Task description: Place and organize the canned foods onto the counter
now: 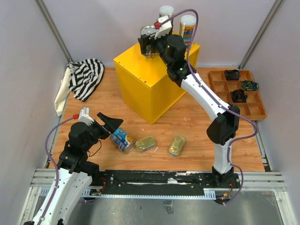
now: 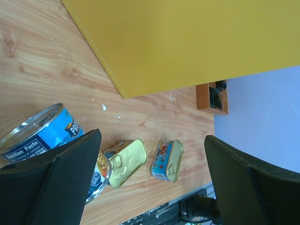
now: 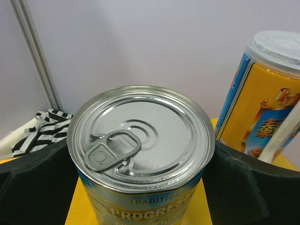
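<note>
Right claw [image 1: 151,44] is open around a blue can [image 3: 140,145] at the 11 o'clock corner of the yellow box [image 1: 145,84]; tall cans [image 1: 187,26] stand at its 1 o'clock. Left claw [image 1: 112,126] released, second blue can [image 1: 123,139] lying at its 4 o'clock, golden tins [image 1: 146,143] at that can's 3 o'clock

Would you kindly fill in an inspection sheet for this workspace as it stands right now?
Surface: wooden table; the yellow box stands on it.
Job's things: left tall can and right tall can upright on the box's far corner; upright wide can at the box top; lying wide can, left golden tin and right golden tin on the table.
Clutter: striped cloth at the left; brown tray at the right, holding black gadgets.
Grippers: left gripper open beside the lying wide can; right gripper open around the upright wide can.
Cables: one purple cable along each arm.
Surroundings: pale walls.
</note>
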`<state>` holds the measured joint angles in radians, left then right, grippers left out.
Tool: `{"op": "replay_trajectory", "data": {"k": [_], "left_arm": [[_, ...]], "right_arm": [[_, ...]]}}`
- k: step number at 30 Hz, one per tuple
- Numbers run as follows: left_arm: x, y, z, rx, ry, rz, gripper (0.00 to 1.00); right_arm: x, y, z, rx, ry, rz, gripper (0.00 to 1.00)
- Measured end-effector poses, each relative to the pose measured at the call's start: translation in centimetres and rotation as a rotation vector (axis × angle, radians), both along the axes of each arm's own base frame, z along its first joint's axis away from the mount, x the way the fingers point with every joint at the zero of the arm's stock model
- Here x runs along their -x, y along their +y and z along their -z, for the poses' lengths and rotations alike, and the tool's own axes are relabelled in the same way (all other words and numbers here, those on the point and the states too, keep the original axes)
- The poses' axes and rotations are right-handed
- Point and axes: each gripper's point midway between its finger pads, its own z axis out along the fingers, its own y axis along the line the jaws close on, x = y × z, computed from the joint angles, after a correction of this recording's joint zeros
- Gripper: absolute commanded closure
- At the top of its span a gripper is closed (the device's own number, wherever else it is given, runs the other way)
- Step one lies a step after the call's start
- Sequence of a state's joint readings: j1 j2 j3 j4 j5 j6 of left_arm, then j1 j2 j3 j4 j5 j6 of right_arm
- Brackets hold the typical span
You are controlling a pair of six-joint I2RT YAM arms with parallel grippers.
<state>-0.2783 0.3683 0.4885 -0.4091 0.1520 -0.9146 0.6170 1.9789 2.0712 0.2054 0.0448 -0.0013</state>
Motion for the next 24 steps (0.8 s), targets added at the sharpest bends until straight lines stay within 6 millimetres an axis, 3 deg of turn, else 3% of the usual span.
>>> {"op": "replay_trajectory", "data": {"k": [15,24], "left_arm": [[0.7,0.2,1.1,-0.012,0.055,0.0,0.03],[1.0,0.2,1.3,-0.017,0.074,0.003,0.02]], "right_arm": [[0.8,-0.1,-0.8,-0.012,0.012,-0.022,0.01],[2.4,-1.2,-3.6,-0.033,-0.018,-0.023,0.02]]}}
